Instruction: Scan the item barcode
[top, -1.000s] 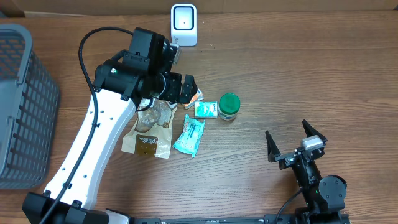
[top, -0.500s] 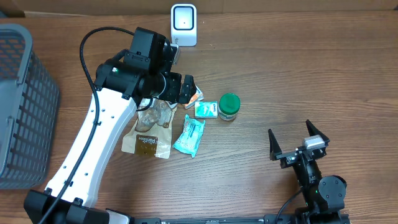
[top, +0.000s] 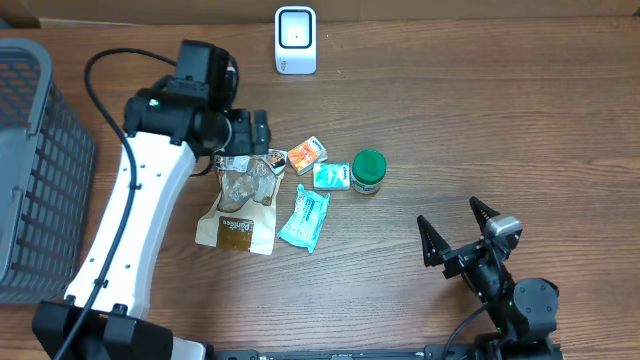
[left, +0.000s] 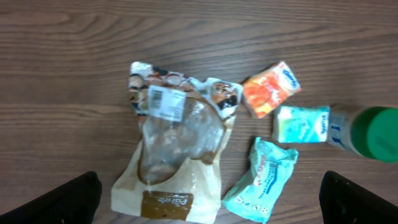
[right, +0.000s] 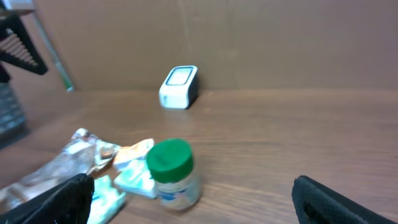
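Several items lie together mid-table: a brown and clear pastry bag (top: 243, 200) (left: 177, 149) with a white barcode label (left: 166, 101), an orange packet (top: 307, 153) (left: 270, 89), a small teal box (top: 331, 177) (left: 301, 124), a teal pouch (top: 305, 217) (left: 261, 180) and a green-lidded jar (top: 367, 171) (right: 174, 171). The white scanner (top: 295, 40) (right: 179, 86) stands at the back edge. My left gripper (top: 247, 135) (left: 211, 202) hangs open above the bag's top end, holding nothing. Near the front right, my right gripper (top: 458, 232) (right: 199, 199) is open and empty, facing the jar.
A grey mesh basket (top: 40, 170) fills the left edge of the table. A cardboard wall runs behind the scanner. The left arm's black cable (top: 105, 70) loops over the table's back left.
The left arm has swung left and back, uncovering the orange packet and the bag's top. The right gripper has shifted slightly left and turned. Both stay open.
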